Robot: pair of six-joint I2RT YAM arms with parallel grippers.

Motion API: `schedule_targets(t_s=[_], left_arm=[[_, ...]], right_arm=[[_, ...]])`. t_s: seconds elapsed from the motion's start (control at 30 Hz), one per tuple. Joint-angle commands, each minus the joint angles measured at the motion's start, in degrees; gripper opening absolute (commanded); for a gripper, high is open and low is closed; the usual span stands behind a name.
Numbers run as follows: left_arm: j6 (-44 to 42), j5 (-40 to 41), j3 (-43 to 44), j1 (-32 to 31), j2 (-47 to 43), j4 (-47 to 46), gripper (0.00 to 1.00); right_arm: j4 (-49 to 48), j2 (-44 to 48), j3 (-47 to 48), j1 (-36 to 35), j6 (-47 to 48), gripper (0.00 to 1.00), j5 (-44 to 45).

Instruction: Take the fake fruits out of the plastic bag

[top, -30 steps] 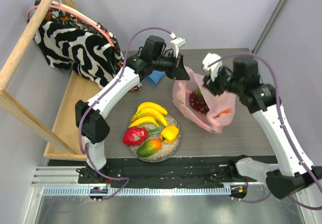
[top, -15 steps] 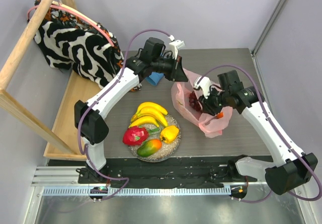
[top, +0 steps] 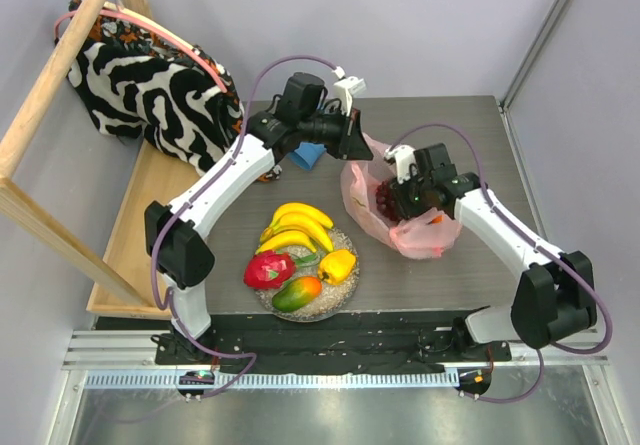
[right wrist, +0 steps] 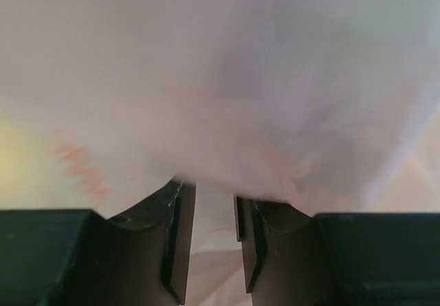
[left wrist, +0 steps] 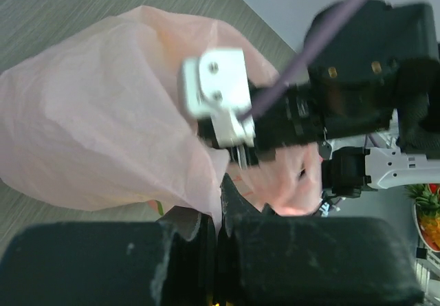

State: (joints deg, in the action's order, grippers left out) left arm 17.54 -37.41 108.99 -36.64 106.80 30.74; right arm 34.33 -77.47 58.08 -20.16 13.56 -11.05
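We count four fruits out on plate [top: 333, 308], near-centre desk: banana bunch [top: 298, 223], dragon fruit [top: 268, 268], yellow pepper [top: 337, 263], mango [top: 297, 292]. Grapes [top: 383, 197] not yet out, inside pink bag [top: 420, 237] right of plate. Left tool [left wrist: 218, 251] clamped on bag rim. Right tool [right wrist: 213, 230] inside bag, jaws slightly apart, nothing seen gripped.

Looked like robotics lab test cell, not home. Left arm [top: 225, 180] and right arm [top: 500, 240] stood bolted to black rail [top: 320, 350] along near edge of table [top: 400, 280]. Purple cables [top: 290, 63] looped loose above table. Plain grey wall panels [top: 430, 25] and bare metal post [top: 545, 30] closed in behind table. Perforated metal strip [top: 300, 378] ran below its near edge. Left of table, rough wooden frame [top: 50, 85] carried patterned fabric [top: 150, 85]. On table, glossy fake fruits [top: 297, 230] sat on plate [top: 345, 295].
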Motion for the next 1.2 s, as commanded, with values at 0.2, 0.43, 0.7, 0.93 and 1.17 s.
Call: schedule_targets(t_s=[0.2, 0.43, 0.7, 0.93, 1.17], left_arm=[[-10.7, 5.6, 14.1, 0.7, 0.4, 2.4, 0.0], [-13.8, 6.6, 21.9, 1.0, 2.1, 2.8, 0.0], [-16.0, 0.2, -2.6, -2.2, -5.0, 9.1, 0.0], [-14.3, 0.8, -9.2, -5.4, -6.1, 7.3, 0.0], [-13.8, 3.5, -2.8, -5.8, -3.4, 7.2, 0.0]], right_arm=[[-12.7, -15.5, 21.3, 26.2, -1.8, 0.36, 22.0], [-11.3, -14.6, 32.4, 28.3, 0.9, 0.36, 18.9], [-4.7, 6.6, -3.4, 27.5, -8.4, 0.36, 11.8], [-5.5, 8.2, -4.3, 27.4, -6.8, 0.43, 7.5], [-8.3, 4.5, -2.1, 26.1, -0.2, 0.48, 3.8]])
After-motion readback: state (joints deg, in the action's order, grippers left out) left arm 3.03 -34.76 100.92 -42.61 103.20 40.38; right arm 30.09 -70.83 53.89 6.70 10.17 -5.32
